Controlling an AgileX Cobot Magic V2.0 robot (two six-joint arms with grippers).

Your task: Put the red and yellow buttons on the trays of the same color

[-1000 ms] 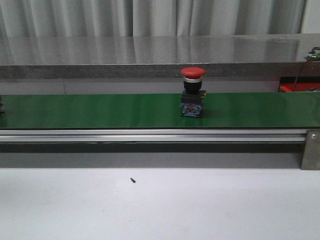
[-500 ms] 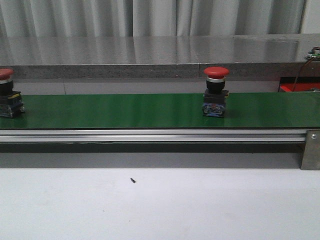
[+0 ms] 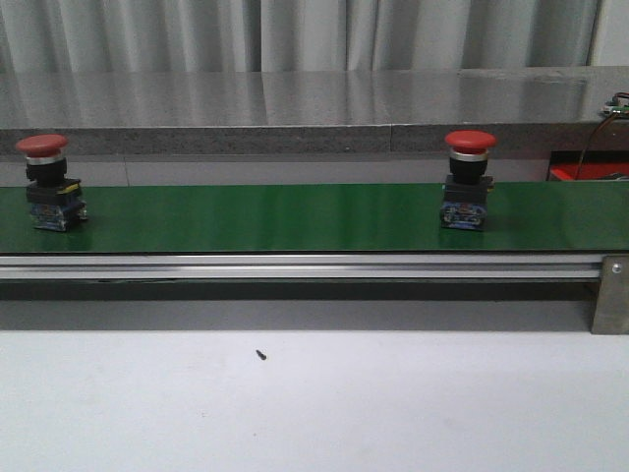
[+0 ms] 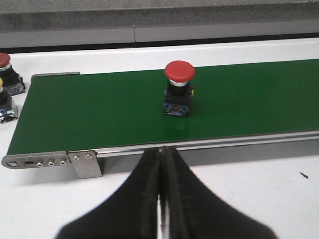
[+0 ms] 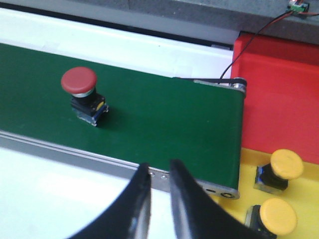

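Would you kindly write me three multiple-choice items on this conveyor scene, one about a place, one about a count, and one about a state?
1. Where do the two yellow mushroom-head buttons sit?
A. on the green conveyor belt
B. on the yellow tray
C. on the red tray

2. How many red mushroom-head buttons stand on the green conveyor belt in the front view?
A. one
B. two
C. four

3. What state is the left end effector in?
A. shut and empty
B. wide open
C. shut on a button

Answers:
1 B, since the right wrist view shows both on the yellow tray, beside the red tray.
2 B, one near the left edge and one right of centre.
3 A, as its black fingers meet with nothing between them in the left wrist view.
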